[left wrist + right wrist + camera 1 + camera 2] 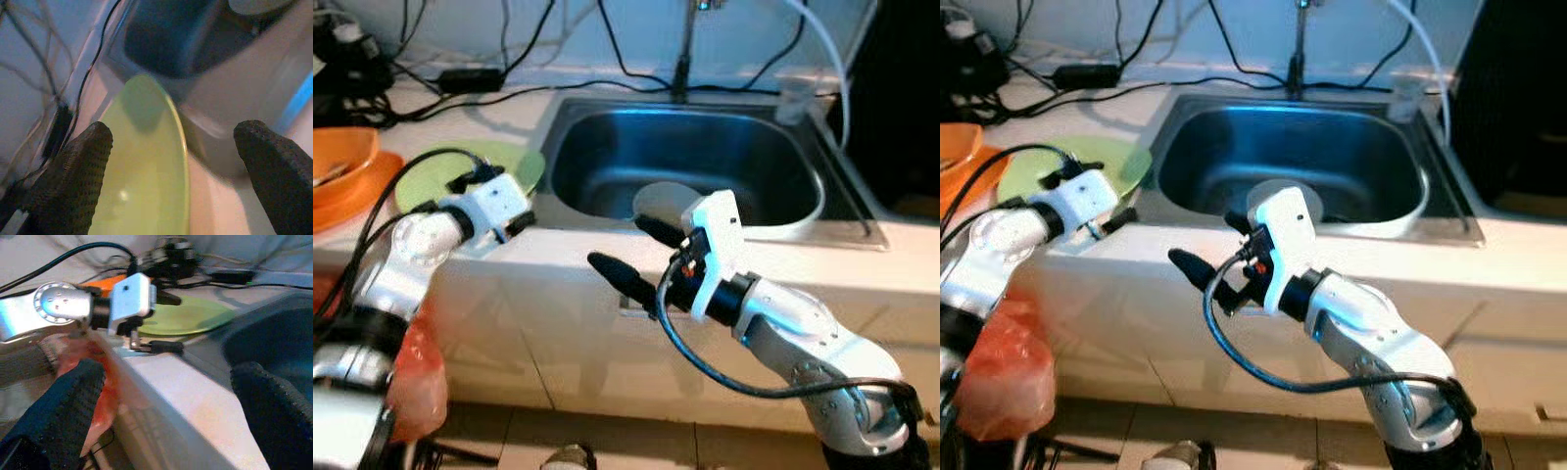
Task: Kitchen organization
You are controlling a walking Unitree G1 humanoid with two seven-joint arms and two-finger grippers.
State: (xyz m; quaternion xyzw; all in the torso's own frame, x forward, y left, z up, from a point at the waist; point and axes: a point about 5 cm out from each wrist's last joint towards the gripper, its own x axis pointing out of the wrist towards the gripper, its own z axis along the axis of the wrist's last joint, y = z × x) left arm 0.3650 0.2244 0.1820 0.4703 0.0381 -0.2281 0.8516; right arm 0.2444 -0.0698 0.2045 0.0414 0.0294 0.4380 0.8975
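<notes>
white counter (pixel 558 257) | steel sink (pixel 685 162) | green plate (pixel 440 174) | left pincer (pixel 176 161) agape over plate | right pincer (pixel 631 257) agape, seemingly empty

No text, label, brand, number or sign can be read on anything here.

This is a kitchen in a home. There is a shiny metal sink (pixel 685 157) set into a white counter (pixel 558 259), with a tap (pixel 683 49) standing behind it against the wall. A green plate (pixel 440 176) and orange dishes (pixel 342 166) sit on the counter beside the sink, black cables (pixel 509 73) trail along the back by the wall, and the floor (pixel 607 441) below has pale tiles.
</notes>
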